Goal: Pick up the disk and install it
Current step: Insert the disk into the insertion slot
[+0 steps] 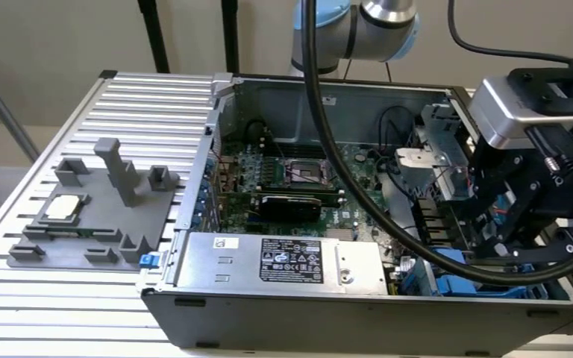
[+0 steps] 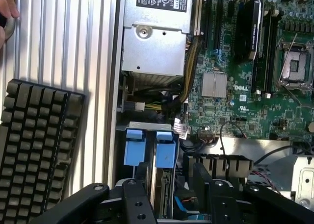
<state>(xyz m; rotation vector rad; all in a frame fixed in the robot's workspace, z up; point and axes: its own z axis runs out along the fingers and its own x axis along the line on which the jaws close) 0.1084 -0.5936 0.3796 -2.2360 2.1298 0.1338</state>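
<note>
**Ribbed bench, open tower: disk at the drive bay**

Ribbed aluminium table (image 1: 27, 298) carries the open grey computer case (image 1: 366, 321). Nearest, our black gripper (image 2: 171, 204) hangs over the drive bay; its fingers are spread. Just beyond, the silver disk (image 2: 165, 153) in its blue plastic carrier seems part-seated. We judge this the insertion step, calling for a square push. Farther off, the green motherboard (image 2: 230, 101) reads DELL.

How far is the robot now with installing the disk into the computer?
Pickup looks done: the end effector is down inside the open computer case, at the drive bay. Now: a blue-framed disk, probably the task's, sits in a bay slot in line with it, beside a second blue carrier. Left: whether it is fully seated cannot be judged.
</note>
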